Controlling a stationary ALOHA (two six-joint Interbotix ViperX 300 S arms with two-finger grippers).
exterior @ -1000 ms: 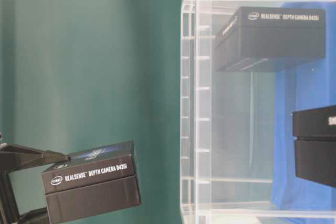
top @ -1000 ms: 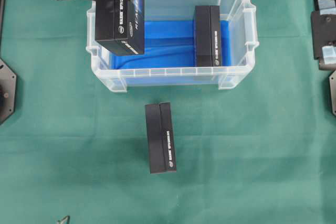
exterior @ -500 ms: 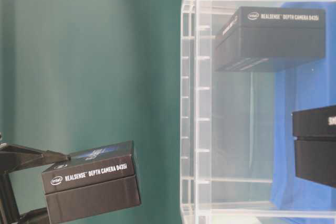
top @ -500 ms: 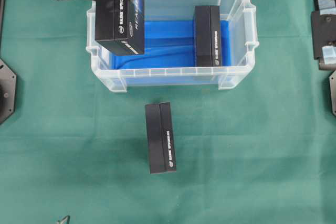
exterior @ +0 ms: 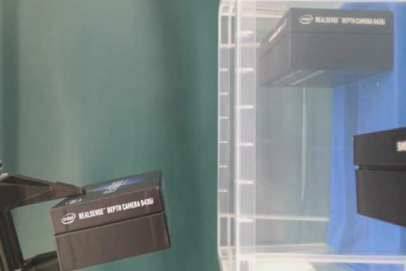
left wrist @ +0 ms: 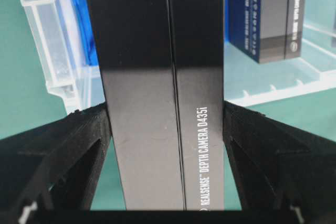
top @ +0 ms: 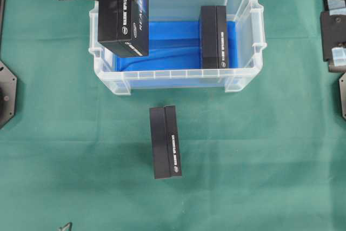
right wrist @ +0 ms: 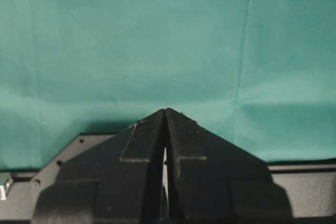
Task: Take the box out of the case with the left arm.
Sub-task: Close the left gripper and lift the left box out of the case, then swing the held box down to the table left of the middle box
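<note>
Above the case's left end, my left hand [left wrist: 165, 124] pinches a black RealSense D435i camera box [top: 122, 21], one finger [left wrist: 68, 150] pressed flat on each broad side, as the left wrist view shows. From overhead the box hangs over the left rim of the case [top: 246, 82], partly overlapping the wall and the blue lining [top: 173, 44], with the white fittings of my wrist just beyond its far end. From the table-level view the same box [exterior: 111, 228] sits clear of the case wall [exterior: 236, 131], out in the open with nothing under it, tilted a little, its printed side facing the camera.

A second RealSense box [top: 214, 37] stands on edge inside the case toward its right end, on the blue lining, apart from the one I hold. A third black box [top: 165, 142] lies on the green counter [top: 259, 160] in front of the case, near its front wall but not touching it, long side running away from the case.

My right hand [right wrist: 165, 115] is off at the right of the counter, well apart from the case, fingers pressed together tip to tip over bare green cloth, gripping nothing.
</note>
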